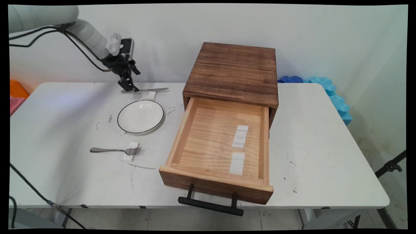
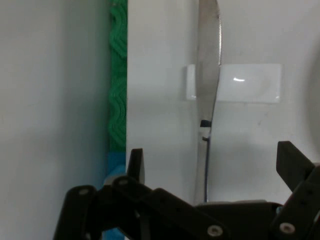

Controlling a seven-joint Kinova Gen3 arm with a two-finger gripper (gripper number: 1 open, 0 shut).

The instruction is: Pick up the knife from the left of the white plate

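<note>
My gripper (image 1: 128, 87) is down at the table's far left side, over the handle end of a metal table knife (image 1: 150, 89). In the hand view the gripper (image 2: 212, 162) is open, and the knife's thin handle (image 2: 202, 165) runs between the fingertips (image 2: 136, 161) without touching either. The serrated blade (image 2: 208, 60) lies across a small white rest (image 2: 250, 83). Just in front of the knife sits a white plate (image 1: 140, 116) with a dark rim.
A fork (image 1: 115, 150) lies on its own white rest (image 1: 131, 152) near the front left. A dark wooden cabinet (image 1: 232, 70) stands mid-table with its drawer (image 1: 172, 143) pulled out, holding two white rests (image 1: 240, 137) (image 1: 237, 163). Blue foam (image 1: 331, 94) edges the far right.
</note>
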